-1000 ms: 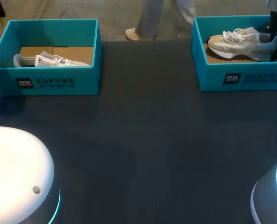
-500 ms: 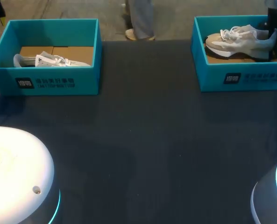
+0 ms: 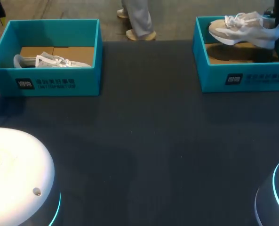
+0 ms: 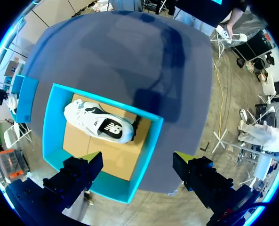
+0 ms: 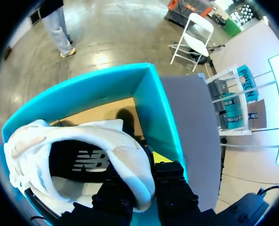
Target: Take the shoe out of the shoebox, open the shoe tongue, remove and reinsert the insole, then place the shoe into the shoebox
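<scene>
The beige sneaker (image 3: 243, 29) hangs in the air above the right shoebox (image 3: 233, 77), its sole off the cardboard floor and its shadow lying on that floor beneath it. It sits roughly level, toe toward the middle of the desk (image 3: 144, 141). The right gripper (image 5: 141, 181) holds it at the heel: in the right wrist view one of the fingers (image 5: 170, 176) sits outside the heel collar and the other inside the opening, so the pair is clamped narrowly on the back of the sneaker. I judge this to be the first step, taking the shoe out of its box, and it is not yet finished, since the sneaker is over the box rather than on the desk. The next move calls for carrying it over the near wall with the sole kept above the rim, then setting it down flat on the open desk where the tongue can be reached. The heel-only hold may let the toe droop or swing, so a slow carry seems wise. Well apart, the left gripper (image 4: 137, 162) hovers above the left shoebox (image 4: 106, 102) with its fingers spread wide and holding nothing. A white sneaker (image 4: 99, 123) sits upright on its sole inside that box.
</scene>
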